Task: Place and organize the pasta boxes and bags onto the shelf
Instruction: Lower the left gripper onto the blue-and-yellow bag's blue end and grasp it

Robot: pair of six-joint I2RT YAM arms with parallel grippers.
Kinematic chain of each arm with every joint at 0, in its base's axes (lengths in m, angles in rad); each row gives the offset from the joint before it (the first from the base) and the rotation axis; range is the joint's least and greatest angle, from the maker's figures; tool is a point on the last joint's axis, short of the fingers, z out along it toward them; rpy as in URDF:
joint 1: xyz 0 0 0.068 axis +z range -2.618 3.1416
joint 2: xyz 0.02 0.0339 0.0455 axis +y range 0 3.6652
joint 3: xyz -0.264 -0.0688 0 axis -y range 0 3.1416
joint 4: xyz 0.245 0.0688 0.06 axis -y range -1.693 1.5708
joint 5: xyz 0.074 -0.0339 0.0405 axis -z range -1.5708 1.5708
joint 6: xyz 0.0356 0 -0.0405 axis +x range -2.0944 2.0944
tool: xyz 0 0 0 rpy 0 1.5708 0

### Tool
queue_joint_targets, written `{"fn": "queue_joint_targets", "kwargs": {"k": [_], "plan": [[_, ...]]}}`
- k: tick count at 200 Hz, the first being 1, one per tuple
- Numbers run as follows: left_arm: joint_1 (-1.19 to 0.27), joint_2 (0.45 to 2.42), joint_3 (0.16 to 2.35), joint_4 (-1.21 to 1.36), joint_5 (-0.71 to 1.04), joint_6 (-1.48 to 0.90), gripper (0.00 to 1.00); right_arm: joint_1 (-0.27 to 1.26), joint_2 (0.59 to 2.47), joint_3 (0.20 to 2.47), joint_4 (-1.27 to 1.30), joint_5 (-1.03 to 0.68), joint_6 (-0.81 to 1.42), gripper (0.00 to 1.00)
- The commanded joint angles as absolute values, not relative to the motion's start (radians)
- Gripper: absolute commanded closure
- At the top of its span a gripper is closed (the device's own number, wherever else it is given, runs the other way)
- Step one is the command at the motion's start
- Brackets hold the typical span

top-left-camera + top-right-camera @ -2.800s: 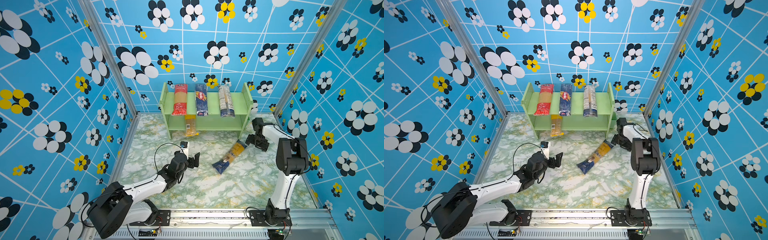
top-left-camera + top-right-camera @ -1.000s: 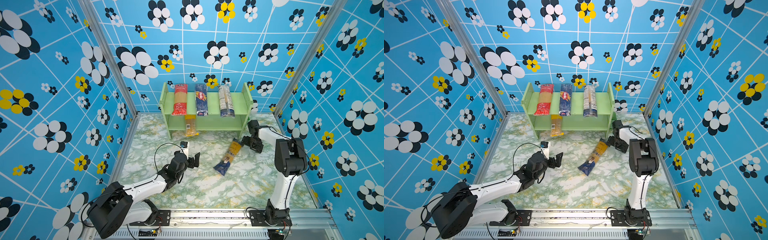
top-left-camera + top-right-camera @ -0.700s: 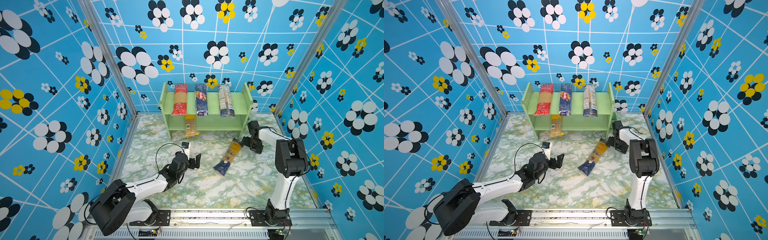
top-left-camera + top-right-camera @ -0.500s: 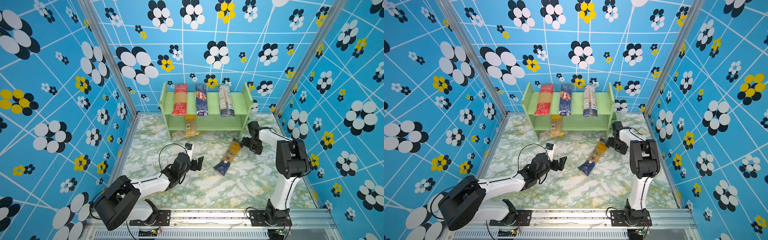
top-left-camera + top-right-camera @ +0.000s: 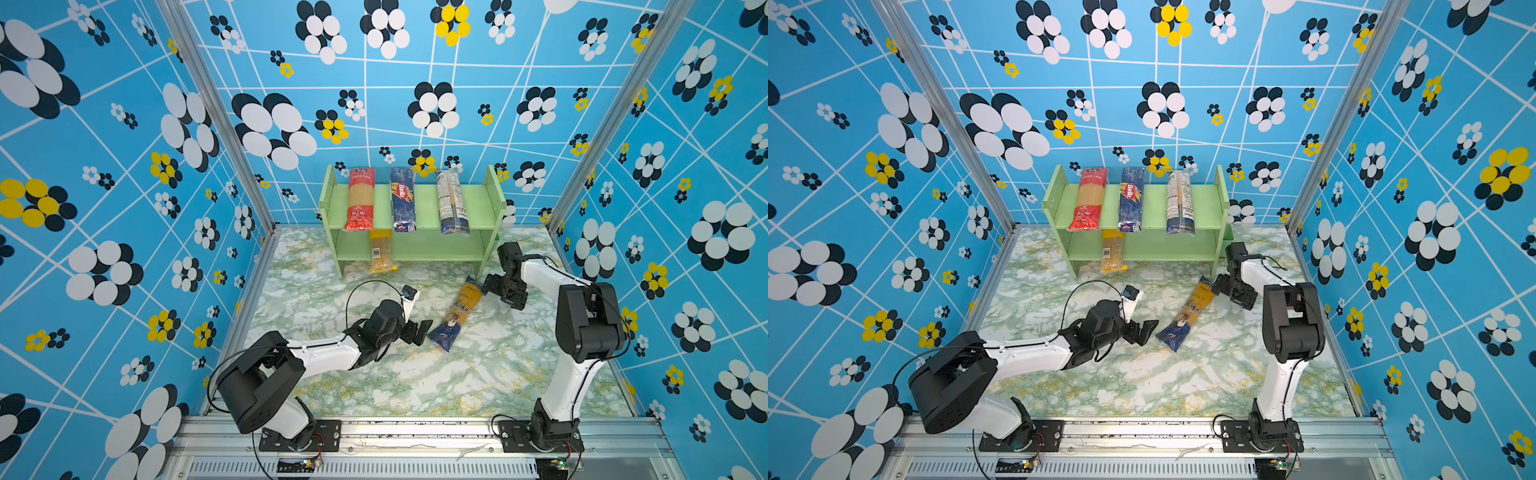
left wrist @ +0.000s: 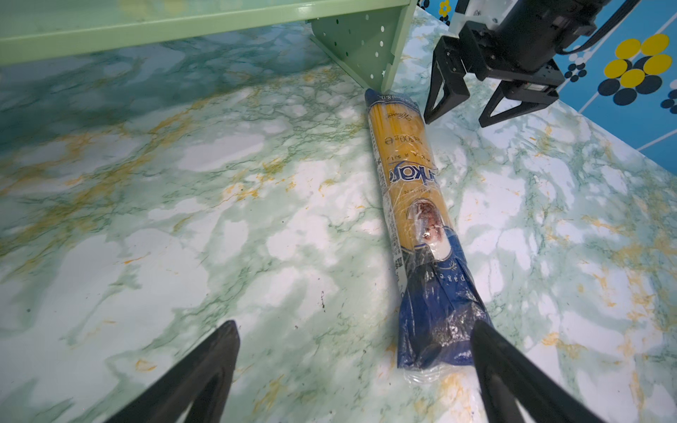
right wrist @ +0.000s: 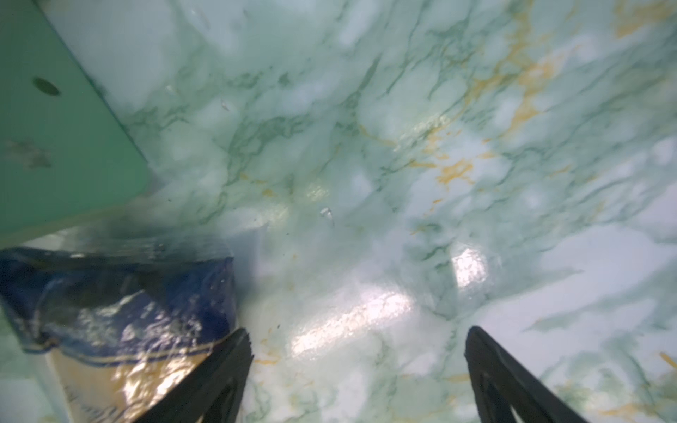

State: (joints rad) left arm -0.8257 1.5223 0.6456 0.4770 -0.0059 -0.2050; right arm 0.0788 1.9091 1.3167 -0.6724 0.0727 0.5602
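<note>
Okay, status: four packs sit on the shelf [image 5: 484, 205], which stands at the far edge of the bench [image 5: 374, 386]; one is left on the bench.
top tier: red bag [image 5: 360, 199], dark blue Barilla [image 5: 402, 199] and blue pack with white label [image 5: 452, 203] lie side by side, front to back. Their near ends hang over the front lip, I'd guess because they're longer than the tier is deep.
lower tier: yellow-topped clear bag [image 5: 381, 251], toward the left panel, near end poking out past the front.
last one: clear bag with blue end [image 5: 457, 316] lies slanted on the bench, right of the middle. Its blue end points toward the near edge, the other end at the shelf's right foot.
left jaws: spread wide and empty, up off the bench at the blue end, which sits by one finger, not between them.
right jaws: spread too, empty, just beside the other end, bag outside them.
why, my guess: me at each end lets me square up a long floppy pack before pinching.
next: centre on it first.
</note>
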Motion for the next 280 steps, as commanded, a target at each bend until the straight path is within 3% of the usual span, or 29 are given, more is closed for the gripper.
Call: {"fn": "queue_joint_targets", "kwargs": {"k": [1,119,280], "plan": [[-0.839,1.561,0.695,0.435,0.029,-0.17,0.01,0.053,1.859,1.296,-0.703,0.086,0.542,0.06],[-0.93,1.746,0.907,0.291,0.022,-0.127,0.01,0.009,1.76,1.233,-0.707,0.093,0.514,0.06],[-0.963,1.882,1.001,0.207,0.0,-0.202,0.01,0.009,1.773,1.198,-0.687,0.089,0.512,0.05]]}}
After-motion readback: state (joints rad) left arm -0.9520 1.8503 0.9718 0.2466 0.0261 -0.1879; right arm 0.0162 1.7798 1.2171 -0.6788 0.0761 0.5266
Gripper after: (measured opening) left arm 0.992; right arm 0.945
